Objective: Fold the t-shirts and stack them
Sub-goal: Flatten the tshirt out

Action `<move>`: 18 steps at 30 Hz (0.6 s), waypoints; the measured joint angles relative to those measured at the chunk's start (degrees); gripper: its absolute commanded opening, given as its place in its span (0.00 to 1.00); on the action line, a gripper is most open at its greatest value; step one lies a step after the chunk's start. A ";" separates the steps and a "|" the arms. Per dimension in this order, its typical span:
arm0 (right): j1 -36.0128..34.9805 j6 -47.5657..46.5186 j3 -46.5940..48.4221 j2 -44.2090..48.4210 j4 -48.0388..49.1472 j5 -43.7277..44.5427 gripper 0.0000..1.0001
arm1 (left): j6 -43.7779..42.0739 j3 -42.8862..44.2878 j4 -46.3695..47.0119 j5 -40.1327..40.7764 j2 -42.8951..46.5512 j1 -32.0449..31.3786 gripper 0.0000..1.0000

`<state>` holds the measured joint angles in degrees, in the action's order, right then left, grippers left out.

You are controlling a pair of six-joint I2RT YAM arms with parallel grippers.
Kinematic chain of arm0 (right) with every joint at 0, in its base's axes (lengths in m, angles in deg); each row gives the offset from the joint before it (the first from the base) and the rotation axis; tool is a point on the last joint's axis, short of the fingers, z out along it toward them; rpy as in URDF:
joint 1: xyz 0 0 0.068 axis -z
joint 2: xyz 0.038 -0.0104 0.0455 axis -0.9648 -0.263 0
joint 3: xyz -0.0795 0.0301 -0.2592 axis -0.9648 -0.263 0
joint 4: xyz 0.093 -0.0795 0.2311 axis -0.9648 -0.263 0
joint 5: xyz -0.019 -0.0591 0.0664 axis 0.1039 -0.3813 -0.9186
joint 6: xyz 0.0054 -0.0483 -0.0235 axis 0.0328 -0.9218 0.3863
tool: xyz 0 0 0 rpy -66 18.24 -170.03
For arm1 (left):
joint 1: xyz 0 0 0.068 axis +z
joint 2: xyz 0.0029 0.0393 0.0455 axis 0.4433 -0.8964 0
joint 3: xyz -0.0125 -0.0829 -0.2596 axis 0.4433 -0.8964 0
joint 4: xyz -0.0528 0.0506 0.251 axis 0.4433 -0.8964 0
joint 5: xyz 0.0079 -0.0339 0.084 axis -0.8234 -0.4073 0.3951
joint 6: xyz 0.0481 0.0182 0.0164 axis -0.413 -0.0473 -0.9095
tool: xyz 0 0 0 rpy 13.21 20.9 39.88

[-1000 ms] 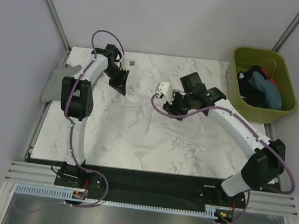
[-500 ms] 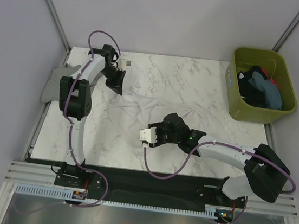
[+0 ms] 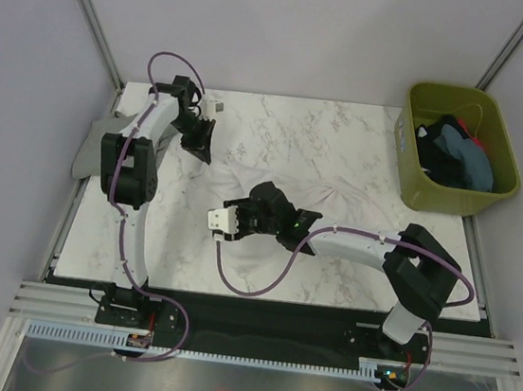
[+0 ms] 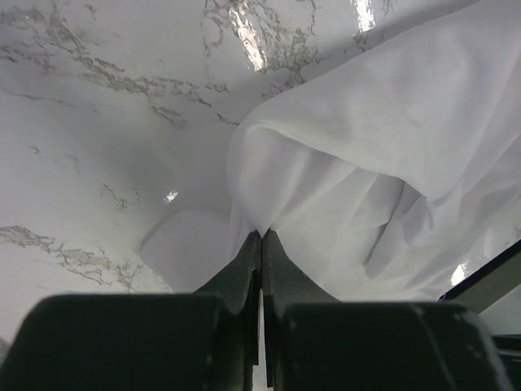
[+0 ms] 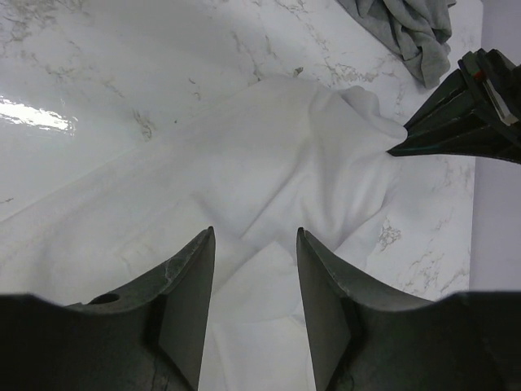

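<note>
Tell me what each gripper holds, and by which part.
The left gripper pinches the white t-shirt at a bunched edge fold; the right gripper is open, holding nothing.

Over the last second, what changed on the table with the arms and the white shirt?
The right pincer, open, swung from the table's far middle toward the near left and is now over the white shirt. The left pincer edged slightly left, staying shut on the shirt's edge. Nothing was taken or released. The grey shirt and bin stayed put.
</note>
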<state>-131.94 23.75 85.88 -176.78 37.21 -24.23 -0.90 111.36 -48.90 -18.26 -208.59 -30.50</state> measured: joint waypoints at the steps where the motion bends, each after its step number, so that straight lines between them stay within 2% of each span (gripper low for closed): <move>1: -0.11 0.33 0.42 -0.35 -0.37 -0.04 0.52 | 0.09 0.00 0.00 -0.26 0.00 0.15 0.02; 18: -1.42 4.94 1.44 -3.48 -11.43 -0.50 0.43 | 1.44 0.11 0.83 -2.49 -0.04 0.74 0.02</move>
<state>-133.36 28.69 87.32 -180.26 25.78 -24.73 0.54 111.47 -48.07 -20.75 -208.63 -29.76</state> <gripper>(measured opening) 0.432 0.026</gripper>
